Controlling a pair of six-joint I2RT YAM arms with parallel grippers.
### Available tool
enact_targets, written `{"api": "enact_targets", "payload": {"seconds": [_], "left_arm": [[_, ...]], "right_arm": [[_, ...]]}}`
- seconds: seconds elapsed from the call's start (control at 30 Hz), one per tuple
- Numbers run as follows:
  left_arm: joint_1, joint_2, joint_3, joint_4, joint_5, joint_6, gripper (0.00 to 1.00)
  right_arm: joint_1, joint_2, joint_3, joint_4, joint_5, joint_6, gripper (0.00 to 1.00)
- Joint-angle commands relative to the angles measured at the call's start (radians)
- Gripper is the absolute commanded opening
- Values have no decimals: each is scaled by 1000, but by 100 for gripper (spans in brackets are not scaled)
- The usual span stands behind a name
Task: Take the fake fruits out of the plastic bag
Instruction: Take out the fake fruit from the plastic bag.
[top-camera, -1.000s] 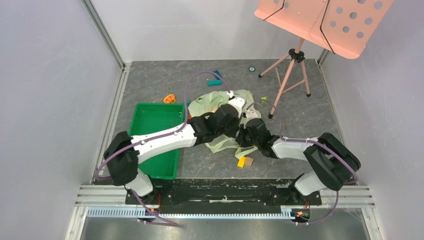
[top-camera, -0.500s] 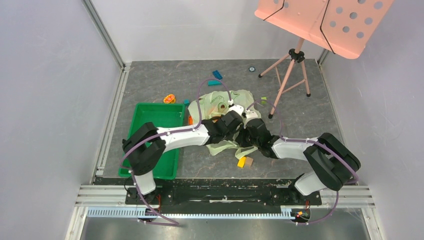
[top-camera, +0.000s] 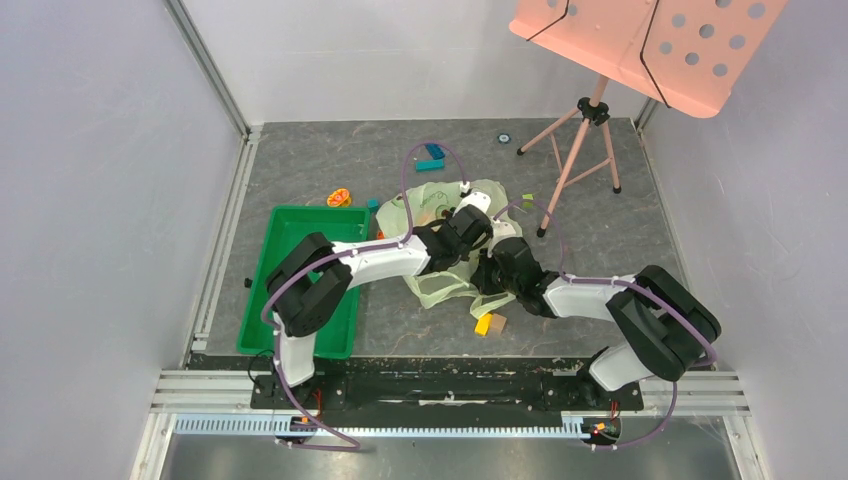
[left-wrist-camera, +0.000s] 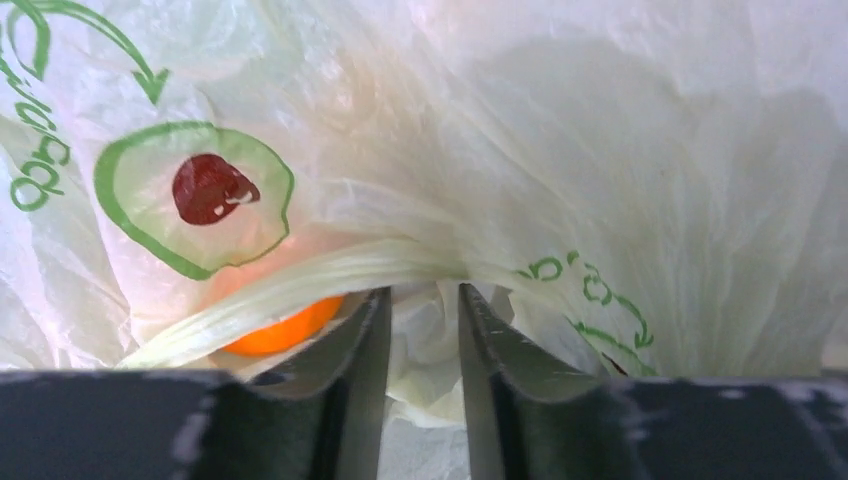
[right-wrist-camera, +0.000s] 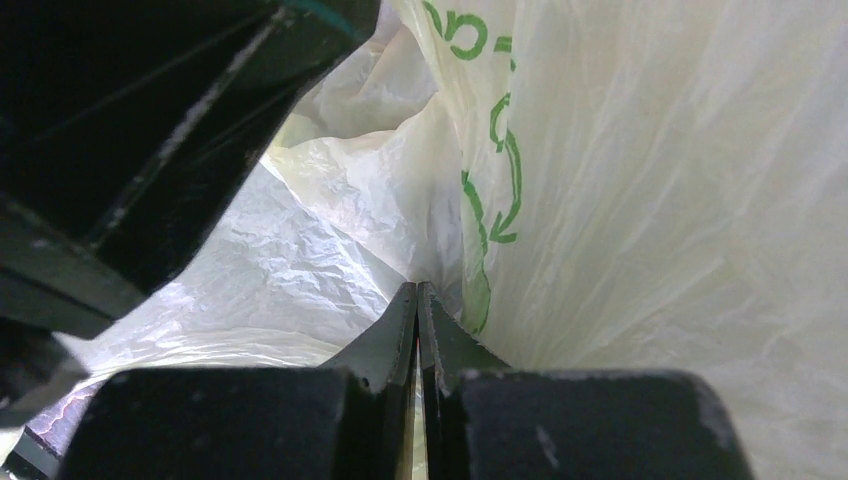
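The plastic bag (top-camera: 445, 290) lies crumpled in the middle of the floor, pale green with avocado prints. My left gripper (top-camera: 470, 214) is pushed into it. In the left wrist view the gripper (left-wrist-camera: 425, 296) is open by a narrow gap, with loose bag film bunched between the fingers. A round orange fruit (left-wrist-camera: 285, 330) shows under a rolled bag edge, just left of the left finger. My right gripper (top-camera: 488, 272) is at the bag's near edge. In the right wrist view it (right-wrist-camera: 417, 292) is shut on a thin fold of the bag (right-wrist-camera: 640, 200). The other fruits are hidden.
A rigid green tray (top-camera: 300, 250) stands left of the bag. A flat orange curved piece (top-camera: 339, 197) lies behind the tray. Yellow and orange blocks (top-camera: 489, 323) lie near the right arm, and teal blocks (top-camera: 432, 156) at the back. A pink music stand tripod (top-camera: 580, 150) stands at the back right.
My left arm has swung right and its gripper has gone a little deeper into the bag. The right arm has held still on the bag.
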Motion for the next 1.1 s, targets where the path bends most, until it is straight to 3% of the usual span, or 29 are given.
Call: {"api": "enact_targets", "payload": {"seconds": [0.0,0.1,0.3,0.63,1.07], "left_arm": [[13,35,43,49,-108,97,44],[25,42,34,62,-118,114,56],[35,54,38,107,-122,173,67],[44,45,49,212,-163,289,74],[156,5,5,222,-177,272,77]], "right_arm": [[4,30,-21,-29,-1,3,2],[5,36,-19,-28,-1,2,1],[4,38,-23,-26,-1,1,1],[5,43,-26,-26,-1,0,1],[4,64,-20,-19,-35,-4,1]]}}
